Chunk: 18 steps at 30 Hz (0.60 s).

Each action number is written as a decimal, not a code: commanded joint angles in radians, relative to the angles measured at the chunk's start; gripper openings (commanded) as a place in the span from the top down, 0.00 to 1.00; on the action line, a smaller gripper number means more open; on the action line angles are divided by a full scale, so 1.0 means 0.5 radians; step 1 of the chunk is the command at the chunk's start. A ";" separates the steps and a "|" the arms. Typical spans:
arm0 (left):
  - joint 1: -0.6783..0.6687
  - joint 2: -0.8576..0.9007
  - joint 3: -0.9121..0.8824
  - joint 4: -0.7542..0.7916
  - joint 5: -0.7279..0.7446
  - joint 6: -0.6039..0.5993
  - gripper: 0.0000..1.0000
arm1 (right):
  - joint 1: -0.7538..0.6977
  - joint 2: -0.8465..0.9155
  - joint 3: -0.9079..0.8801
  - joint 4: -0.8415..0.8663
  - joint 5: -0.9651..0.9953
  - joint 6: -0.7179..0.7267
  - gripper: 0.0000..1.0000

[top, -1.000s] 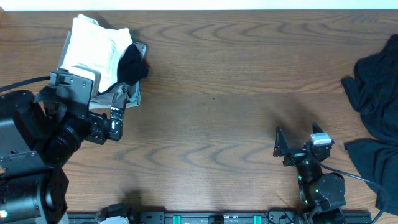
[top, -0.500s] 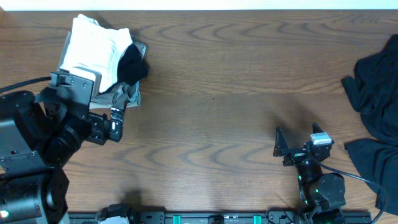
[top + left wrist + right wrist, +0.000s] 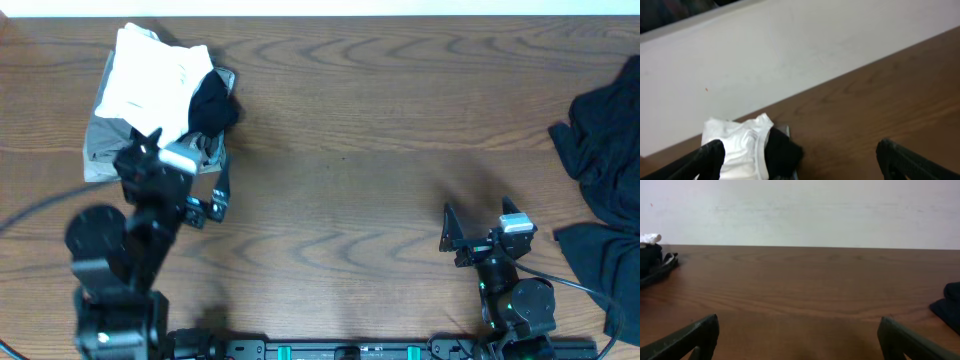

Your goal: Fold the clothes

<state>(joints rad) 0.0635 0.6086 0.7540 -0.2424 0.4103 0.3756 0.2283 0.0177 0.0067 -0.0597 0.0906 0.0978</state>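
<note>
A folded white garment (image 3: 150, 80) lies at the far left of the table on a grey-khaki garment (image 3: 103, 158), with a small black garment (image 3: 212, 105) on its right edge. The stack also shows in the left wrist view (image 3: 740, 147) and, at the far left, in the right wrist view (image 3: 655, 262). My left gripper (image 3: 180, 168) is open and empty just in front of the stack (image 3: 800, 160). A heap of black garments (image 3: 605, 150) lies at the right edge and shows in the right wrist view (image 3: 950, 305). My right gripper (image 3: 478, 215) is open and empty over bare wood (image 3: 800, 340).
The wooden table (image 3: 350, 150) runs to a white wall (image 3: 800, 210) at the back. The arm bases and a black rail (image 3: 340, 350) line the front edge.
My left arm has swung away from the left edge, uncovering the grey-khaki garment's left part. The right arm has not moved.
</note>
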 commanded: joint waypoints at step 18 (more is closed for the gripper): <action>-0.006 -1.132 -0.975 0.402 -0.271 0.056 0.02 | -0.028 -0.005 -0.002 -0.008 0.021 -0.018 0.01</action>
<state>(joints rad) 0.0635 0.0925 0.3164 -0.0662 0.3069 0.3870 0.2283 0.0177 0.0067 -0.0593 0.0906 0.0978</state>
